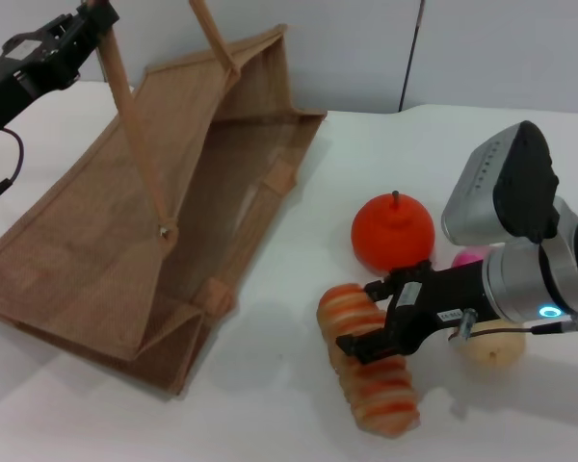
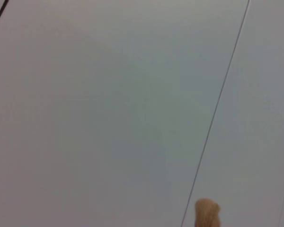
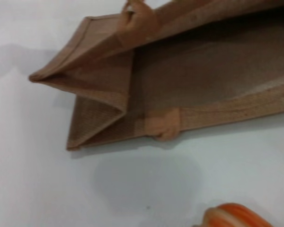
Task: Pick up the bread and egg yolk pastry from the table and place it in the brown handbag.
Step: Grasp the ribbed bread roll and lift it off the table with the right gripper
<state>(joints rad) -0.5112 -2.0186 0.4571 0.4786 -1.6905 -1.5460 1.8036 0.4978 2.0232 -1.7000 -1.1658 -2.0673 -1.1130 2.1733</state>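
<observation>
The striped orange and tan bread (image 1: 376, 390) lies on the white table, and its end shows in the right wrist view (image 3: 236, 216). My right gripper (image 1: 361, 318) is open, its black fingers straddling the bread's far half from the right. The pale egg yolk pastry (image 1: 491, 348) sits on the table just behind the right wrist, partly hidden by it. The brown handbag (image 1: 96, 241) lies at the left with its mouth facing the bread; the mouth also shows in the right wrist view (image 3: 203, 71). My left gripper (image 1: 91, 19) at the top left is shut on a bag handle (image 1: 135, 125) and holds it up.
A round orange fruit with a stem (image 1: 393, 231) stands just behind the bread. A pink ball (image 1: 467, 257) peeks out beside the right wrist. A bit of tan handle (image 2: 207, 213) shows in the left wrist view against a plain wall.
</observation>
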